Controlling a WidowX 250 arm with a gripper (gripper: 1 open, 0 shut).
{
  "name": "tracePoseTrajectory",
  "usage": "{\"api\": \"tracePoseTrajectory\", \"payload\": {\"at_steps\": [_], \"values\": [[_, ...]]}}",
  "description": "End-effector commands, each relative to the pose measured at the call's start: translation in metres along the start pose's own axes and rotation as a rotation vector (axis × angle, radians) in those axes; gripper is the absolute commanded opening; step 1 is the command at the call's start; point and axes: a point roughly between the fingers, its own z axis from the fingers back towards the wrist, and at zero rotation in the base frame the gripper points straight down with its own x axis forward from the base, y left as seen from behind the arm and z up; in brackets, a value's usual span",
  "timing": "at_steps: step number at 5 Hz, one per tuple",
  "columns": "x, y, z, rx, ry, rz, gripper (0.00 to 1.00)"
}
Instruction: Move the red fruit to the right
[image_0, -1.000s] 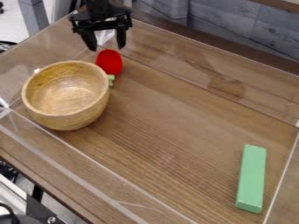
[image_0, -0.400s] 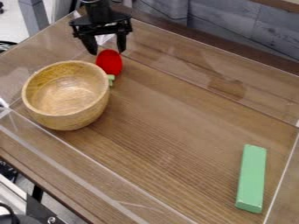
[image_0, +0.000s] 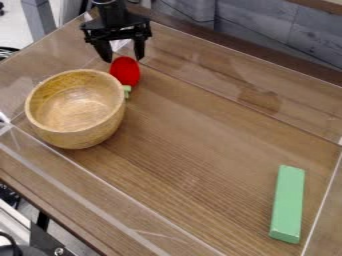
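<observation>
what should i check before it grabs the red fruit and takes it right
1. Gripper jaws open: ok.
2. Gripper right above the red fruit: ok.
3. Fruit between the fingertips: cannot tell, they seem just above it.
4. Clearance from the wooden bowl: not ok, the fruit sits against its rim.
5. Table to the right bare: ok.
6. Green block off the path: ok, it lies at the near right.

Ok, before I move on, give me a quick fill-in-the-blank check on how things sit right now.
1. The gripper hangs just above the red fruit with its jaws ____.
2. The red fruit sits on the table right beside the wooden ____.
3. The green block lies near the table's ____ edge in this view.

Missing words: open; bowl; right
</observation>
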Motion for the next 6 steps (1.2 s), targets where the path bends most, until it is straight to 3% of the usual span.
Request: {"api": "tracePoseTrajectory", "payload": {"at_steps": [1,2,3,5,6], "values": [[0.007,0.0,0.012,0.013,-0.06,0.003,1.0],[0.005,-0.001,0.003,0.031,-0.053,0.004,1.0],[0.003,-0.001,-0.005,0.044,-0.048,0.005,0.0],[0.003,-0.024,0.037,-0.039,-0.042,-0.031,0.0],[0.001,-0.045,0.056,-0.093,-0.037,-0.098,0.0]]}}
